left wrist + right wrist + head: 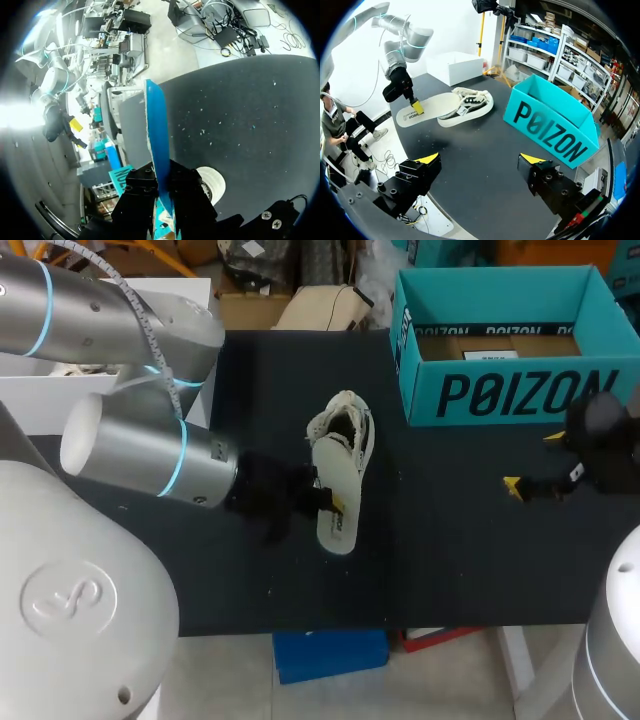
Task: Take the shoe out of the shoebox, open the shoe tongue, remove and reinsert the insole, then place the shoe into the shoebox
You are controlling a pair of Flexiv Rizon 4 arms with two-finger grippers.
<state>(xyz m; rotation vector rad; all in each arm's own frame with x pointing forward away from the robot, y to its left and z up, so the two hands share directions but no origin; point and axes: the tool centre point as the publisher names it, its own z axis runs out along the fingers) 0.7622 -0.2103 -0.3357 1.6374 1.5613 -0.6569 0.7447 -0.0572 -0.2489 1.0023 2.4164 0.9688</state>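
The shoe [345, 425], a low white sneaker with loose laces and a ridged pale sole, lies on the table [450, 560] out of the shoebox, near the middle. The insole [337, 515], a flat, thin, rounded-end slab, cream on top and bright blue beneath, stretches from the shoe's opening away from the box; whether its far end sits inside the shoe I cannot tell. The left gripper [322, 502] pinches the insole's edge, the sheet standing edge-on between its black fingers in the left wrist view. The teal cardboard shoebox [510, 390], open-topped and square-cornered, stands well apart at the table's far right. The right gripper [480, 160] hovers near it over the speckled matte black tabletop, fingers spread wide and holding nothing.
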